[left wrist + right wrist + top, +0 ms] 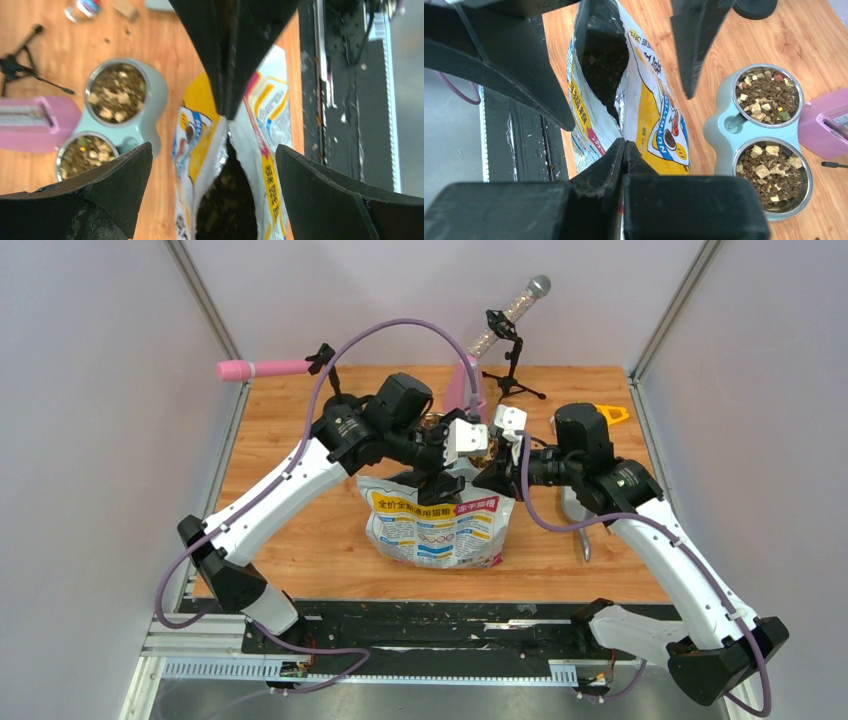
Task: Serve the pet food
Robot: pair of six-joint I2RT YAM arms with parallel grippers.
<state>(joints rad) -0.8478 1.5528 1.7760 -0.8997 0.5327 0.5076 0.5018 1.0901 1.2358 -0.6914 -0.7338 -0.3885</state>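
Top view: one printed bag (437,525) stands upright on the wooden table (300,540). Left wrist: the left gripper (214,147) gapes wide over the bag's mouth, and pet food (117,93) fills two bowls (88,95) of one feeder (145,127) beside it. Right wrist: the right gripper (624,145), fingers pressed together, pinches the bag's rim.

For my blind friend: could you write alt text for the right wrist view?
The right pincer, shut, pinches the rim of an open printed bag. Beside it, a pale twin-bowl feeder holds pet food in both bowls. The left pincer is open, its fingers either side of the bag's mouth.
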